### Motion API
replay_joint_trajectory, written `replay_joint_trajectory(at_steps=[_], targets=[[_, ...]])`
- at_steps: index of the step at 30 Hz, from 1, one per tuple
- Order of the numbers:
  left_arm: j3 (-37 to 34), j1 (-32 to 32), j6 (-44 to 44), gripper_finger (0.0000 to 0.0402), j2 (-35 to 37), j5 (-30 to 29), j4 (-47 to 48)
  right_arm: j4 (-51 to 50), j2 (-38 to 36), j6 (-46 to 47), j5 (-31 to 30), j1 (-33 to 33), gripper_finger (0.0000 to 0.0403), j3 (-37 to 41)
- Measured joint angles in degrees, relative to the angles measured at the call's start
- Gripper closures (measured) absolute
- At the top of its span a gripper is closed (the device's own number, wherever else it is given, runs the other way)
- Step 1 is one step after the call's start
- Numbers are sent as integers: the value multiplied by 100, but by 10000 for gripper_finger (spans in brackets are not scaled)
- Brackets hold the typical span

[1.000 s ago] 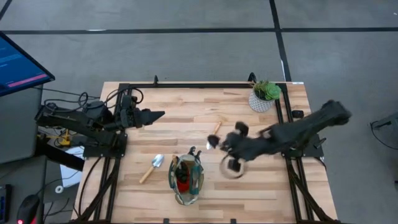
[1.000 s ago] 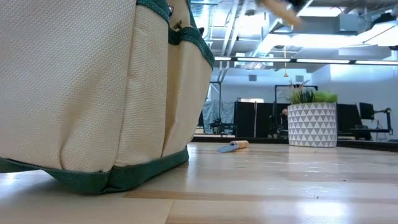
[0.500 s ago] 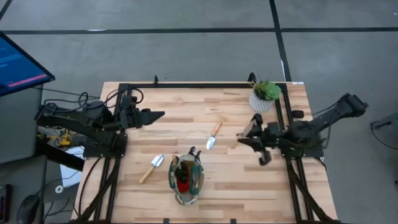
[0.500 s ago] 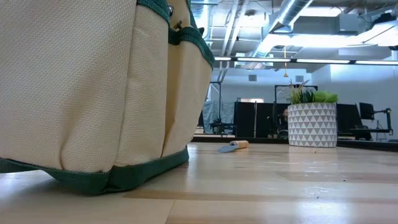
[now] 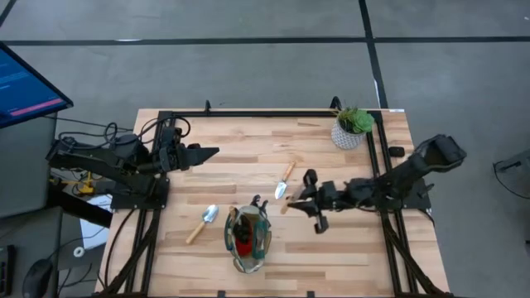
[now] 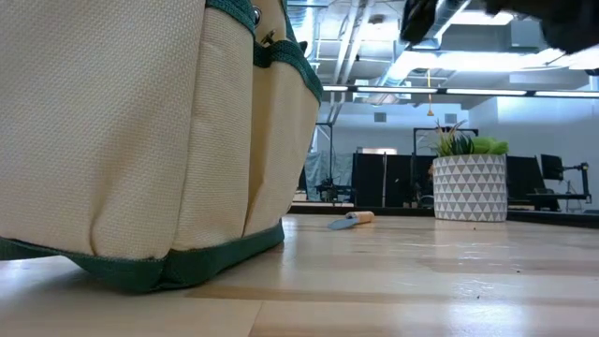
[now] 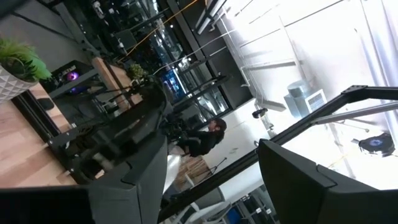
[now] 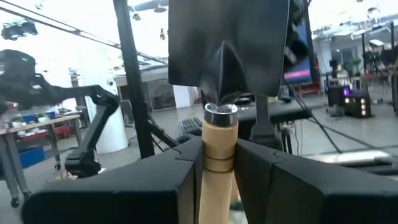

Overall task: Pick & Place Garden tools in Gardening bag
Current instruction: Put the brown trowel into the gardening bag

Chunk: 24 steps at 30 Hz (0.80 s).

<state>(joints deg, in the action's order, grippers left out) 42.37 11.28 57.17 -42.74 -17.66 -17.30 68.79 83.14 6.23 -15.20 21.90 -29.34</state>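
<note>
Trowel (image 8: pixel 221 81) clamped in right gripper (image 8: pixel 217 163), airborne

Low view: the gardening bag (image 6: pixel 140 140) fills the left half, its top and left side cut off by the frame. Upper right, a dark arm part (image 6: pixel 552 14) is clipped by the top edge. From above, the bag's contents (image 5: pixel 245 236) are too small to sort, perhaps a red item among them. In the right wrist view, the trowel (image 8: pixel 222 112) loses its handle's lower end at the bottom edge.
</note>
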Motion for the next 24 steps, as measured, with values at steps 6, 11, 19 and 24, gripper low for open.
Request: replay_joint_trajectory(at_steps=[6, 11, 19, 24], targets=[[0, 1, 0, 183, 0, -2, 0, 862, 1115, 420, 39, -64, 346, -85], [0, 1, -29, 183, 0, -2, 4, 840, 1762, 585, 327, -71, 346, -479], [0, 1, -142, 183, 0, 35, -12, 835, 2375, 738, 476, -71, 346, -892], [0, 1, -144, 183, 0, 97, -33, 820, 2283, 797, 472, -31, 346, -777]])
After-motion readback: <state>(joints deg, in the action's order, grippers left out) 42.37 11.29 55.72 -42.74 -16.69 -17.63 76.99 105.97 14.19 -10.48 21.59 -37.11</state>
